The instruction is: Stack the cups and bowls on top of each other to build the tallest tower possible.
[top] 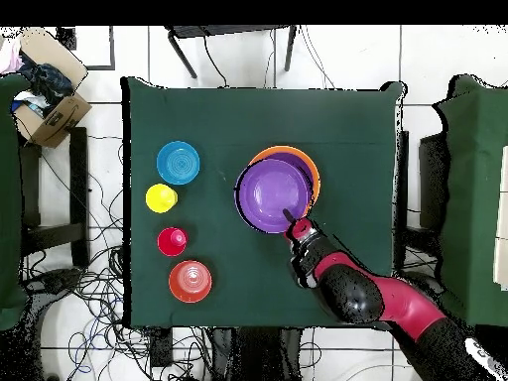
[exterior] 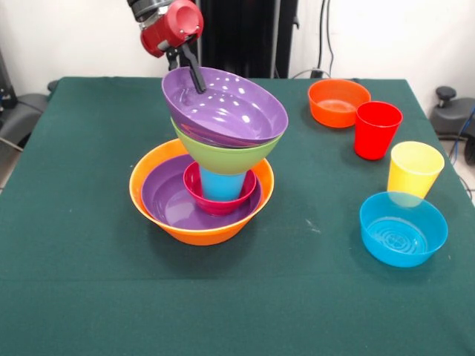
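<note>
Upper centre of front view: gripper (exterior: pixel 197 80) clenched on rim of glossy purple plastic bowl (exterior: pixel 226 107), tilted atop tower (exterior: pixel 202 200). Light, stiff, slippery; hold rim.

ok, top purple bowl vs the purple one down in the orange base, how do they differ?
The top purple bowl sits tilted on the green bowl; the lower purple bowl lies level inside the orange bowl. The tool reaches into the top one; the lower holds a pink-red bowl. Both look alike in colour.
</note>
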You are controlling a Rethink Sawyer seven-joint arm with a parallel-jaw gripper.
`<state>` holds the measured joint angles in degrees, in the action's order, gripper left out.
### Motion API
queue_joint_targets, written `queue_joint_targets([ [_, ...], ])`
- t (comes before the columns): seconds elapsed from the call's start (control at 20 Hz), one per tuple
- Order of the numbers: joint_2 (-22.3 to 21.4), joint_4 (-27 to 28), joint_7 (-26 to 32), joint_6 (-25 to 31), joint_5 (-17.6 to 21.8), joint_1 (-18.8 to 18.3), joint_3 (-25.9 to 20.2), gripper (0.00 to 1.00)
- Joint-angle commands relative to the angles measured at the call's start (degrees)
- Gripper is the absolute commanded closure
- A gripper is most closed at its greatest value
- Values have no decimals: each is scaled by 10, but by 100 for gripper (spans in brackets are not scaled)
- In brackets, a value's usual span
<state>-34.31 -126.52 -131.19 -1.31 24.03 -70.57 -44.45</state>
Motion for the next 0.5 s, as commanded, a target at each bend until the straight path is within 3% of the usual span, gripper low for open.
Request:
queue_joint_targets([
  [0.05,25,23,-1,59,3,16,-18,0],
  [0.5,40,23,0,62,3,9,-24,0],
])
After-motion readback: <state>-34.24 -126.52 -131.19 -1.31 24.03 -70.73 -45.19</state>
